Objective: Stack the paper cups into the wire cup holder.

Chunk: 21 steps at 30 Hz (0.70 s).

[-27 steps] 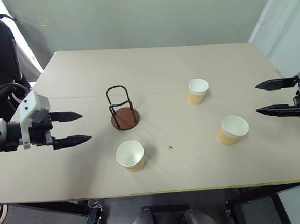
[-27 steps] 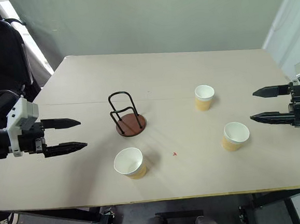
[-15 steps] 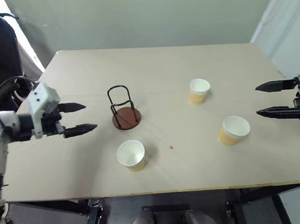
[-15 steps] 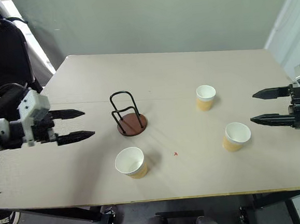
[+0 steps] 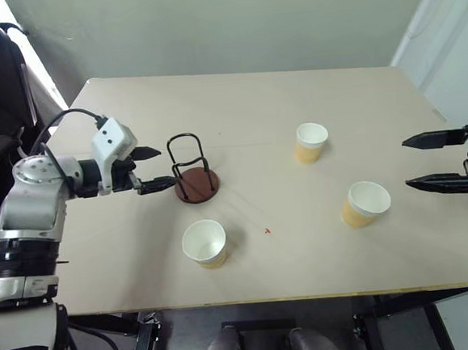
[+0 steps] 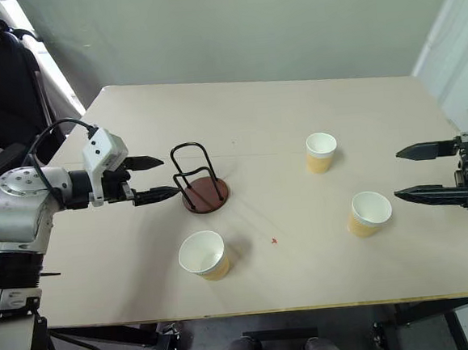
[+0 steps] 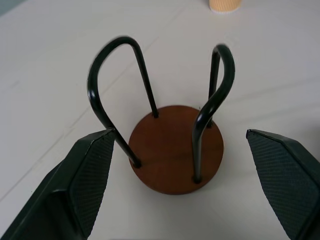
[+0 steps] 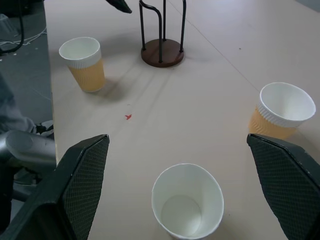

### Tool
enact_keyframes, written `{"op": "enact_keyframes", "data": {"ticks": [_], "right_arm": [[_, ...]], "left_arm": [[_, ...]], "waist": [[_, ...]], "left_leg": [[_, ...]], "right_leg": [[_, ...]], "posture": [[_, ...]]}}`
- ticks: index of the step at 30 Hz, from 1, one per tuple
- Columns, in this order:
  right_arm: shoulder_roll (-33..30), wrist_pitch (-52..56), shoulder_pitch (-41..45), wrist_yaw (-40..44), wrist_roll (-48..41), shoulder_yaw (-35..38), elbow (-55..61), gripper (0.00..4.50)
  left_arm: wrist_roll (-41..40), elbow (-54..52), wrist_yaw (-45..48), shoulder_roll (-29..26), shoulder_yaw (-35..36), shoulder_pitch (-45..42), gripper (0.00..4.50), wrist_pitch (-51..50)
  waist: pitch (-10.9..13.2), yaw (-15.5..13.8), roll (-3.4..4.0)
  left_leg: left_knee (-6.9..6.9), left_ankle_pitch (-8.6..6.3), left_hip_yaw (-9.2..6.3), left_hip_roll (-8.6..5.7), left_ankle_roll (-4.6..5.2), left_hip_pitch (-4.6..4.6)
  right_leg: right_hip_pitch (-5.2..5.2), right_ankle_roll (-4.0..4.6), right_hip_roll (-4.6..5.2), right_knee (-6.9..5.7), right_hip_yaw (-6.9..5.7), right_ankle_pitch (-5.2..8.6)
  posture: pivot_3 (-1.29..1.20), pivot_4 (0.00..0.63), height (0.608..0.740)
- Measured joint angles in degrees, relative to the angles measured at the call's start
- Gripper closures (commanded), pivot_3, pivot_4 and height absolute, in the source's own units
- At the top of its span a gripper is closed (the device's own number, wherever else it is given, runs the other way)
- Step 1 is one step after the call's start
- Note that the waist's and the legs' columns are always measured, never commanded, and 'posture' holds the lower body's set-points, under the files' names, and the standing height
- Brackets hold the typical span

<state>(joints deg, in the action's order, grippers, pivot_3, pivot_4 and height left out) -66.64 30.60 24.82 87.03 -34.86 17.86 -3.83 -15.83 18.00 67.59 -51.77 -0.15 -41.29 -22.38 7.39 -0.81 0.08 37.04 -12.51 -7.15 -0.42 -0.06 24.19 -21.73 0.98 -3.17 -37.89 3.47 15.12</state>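
Fingers of the left gripper (image 5: 159,168) stand spread wide, empty, tips just short of the wire cup holder (image 5: 191,170); its round reddish-brown base and thin black wire loops lie straight ahead of them. That stand looks stiff but light and could slide or tip if nudged, so steadying it by the disc base or low on a loop seems wisest. Nearer the table's front edge from this gripper stands one of the paper cups (image 5: 204,243), upright, well apart from the holder. The right gripper (image 5: 447,161) is likewise spread and empty; just ahead of it sits a second cup (image 5: 363,204), and farther on a third (image 5: 310,142). These tapered tan cups with white rolled rims are thin, light and easily crushed, so a gentle pinch across the wall just under the rim should do.
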Motion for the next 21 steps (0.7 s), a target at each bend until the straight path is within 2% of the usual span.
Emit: {"op": "enact_keyframes", "data": {"ticks": [8, 10, 13, 21], "right_arm": [[0.0, 1.0, -2.5, -1.3, -1.0, 2.2, 2.1, 0.0], [0.0, 1.1, -3.3, -1.5, -1.0, 3.1, 2.4, 0.0], [-0.1, 1.4, -4.4, -1.7, -1.1, 4.2, 2.8, 0.0], [-0.8, 2.9, -6.5, -1.9, -2.3, 6.9, 5.3, 0.0]], "left_arm": [[1.7, 2.5, -1.0, 4.8, -1.7, -1.9, 0.01, 0.6], [2.5, 3.2, -1.7, 6.6, -2.6, -2.2, 0.38, 0.8], [3.3, 5.6, -3.3, 8.8, -2.9, -3.2, 1.26, 1.3], [3.9, 9.3, -4.3, 12.1, -3.0, -6.4, 4.21, 3.1]], "waist": [[0.0, -0.2, 0.0], [0.0, -0.2, 0.0], [0.0, -0.2, -0.02], [0.0, -0.3, -0.03]], "left_leg": [[0.09, 0.07, 0.0, -0.05, 0.09, -0.02], [0.12, 0.06, 0.02, -0.06, 0.1, -0.01], [0.12, 0.07, 0.04, -0.06, 0.1, -0.01], [0.12, 0.08, 0.15, -0.1, 0.1, -0.01]], "right_leg": [[0.08, -0.16, 0.01, 0.0, 0.03, -0.05], [0.1, -0.21, 0.01, 0.01, 0.06, -0.07], [0.09, -0.24, 0.01, 0.02, 0.08, -0.06], [0.1, -0.37, 0.01, 0.03, 0.18, -0.05]], "posture": [[0.0, 0.15, 0.74], [0.0, 0.15, 0.74], [0.0, 0.15, 0.74], [0.0, 0.15, 0.74]]}}
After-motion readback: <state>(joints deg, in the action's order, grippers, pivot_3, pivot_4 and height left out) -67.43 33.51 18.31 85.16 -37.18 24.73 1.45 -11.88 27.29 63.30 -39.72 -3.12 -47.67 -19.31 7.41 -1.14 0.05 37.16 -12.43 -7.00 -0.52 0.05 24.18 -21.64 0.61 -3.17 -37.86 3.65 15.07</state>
